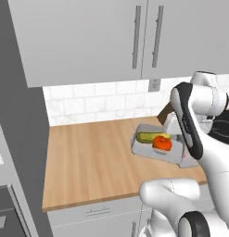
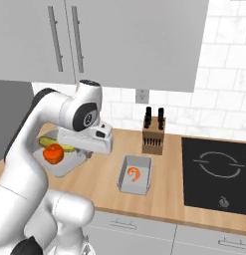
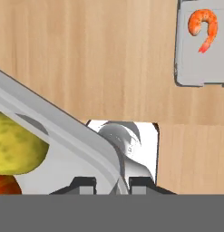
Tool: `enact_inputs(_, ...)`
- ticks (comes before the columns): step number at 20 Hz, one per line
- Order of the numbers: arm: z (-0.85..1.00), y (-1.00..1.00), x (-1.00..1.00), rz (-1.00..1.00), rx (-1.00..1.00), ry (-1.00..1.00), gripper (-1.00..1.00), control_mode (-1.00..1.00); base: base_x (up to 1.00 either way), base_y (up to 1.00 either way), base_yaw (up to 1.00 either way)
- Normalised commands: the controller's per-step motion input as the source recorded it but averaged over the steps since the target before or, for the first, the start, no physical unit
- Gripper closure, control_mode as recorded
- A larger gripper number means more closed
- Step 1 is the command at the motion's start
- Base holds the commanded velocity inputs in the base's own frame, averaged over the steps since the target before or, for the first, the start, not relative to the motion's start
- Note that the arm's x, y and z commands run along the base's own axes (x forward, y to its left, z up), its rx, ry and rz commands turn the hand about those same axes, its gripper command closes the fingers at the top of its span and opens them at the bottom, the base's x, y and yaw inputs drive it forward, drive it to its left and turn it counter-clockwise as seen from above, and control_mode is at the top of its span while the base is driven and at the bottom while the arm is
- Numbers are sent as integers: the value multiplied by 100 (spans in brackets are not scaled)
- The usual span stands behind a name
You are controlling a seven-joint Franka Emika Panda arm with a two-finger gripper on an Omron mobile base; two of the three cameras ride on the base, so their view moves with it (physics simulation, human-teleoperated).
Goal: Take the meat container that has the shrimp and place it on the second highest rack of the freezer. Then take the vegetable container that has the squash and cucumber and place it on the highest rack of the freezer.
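Observation:
The vegetable container is a grey tray on the wooden counter, holding the orange-red squash and yellow-green cucumber. In the hand view its rim runs diagonally down between the two finger tips. My gripper is shut on that rim at the tray's right end, under the white hand. The meat container with the curled orange shrimp lies apart to the right, also at the hand view's top right. The freezer's grey side stands at the left; its racks are out of view.
A wooden knife block stands by the tiled back wall. A black cooktop is set into the counter at the right. White wall cabinets with bar handles hang overhead. Bare counter stretches between the tray and the freezer.

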Motion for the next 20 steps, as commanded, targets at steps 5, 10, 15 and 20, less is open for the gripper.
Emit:
enact_inputs(5, 100, -8, -19, 48, 0, 0, 100, -100, 0, 0, 0)
enact_inputs(10, 58, -2, -23, 21, 0, 0, 100, -100, 0, 0, 0)
enact_inputs(15, 0, 0, 0, 0, 0, 0, 100, 100, -7, 0, 1)
enact_inputs(20, 0, 0, 0, 0, 0, 0, 100, 100, -68, 0, 0)
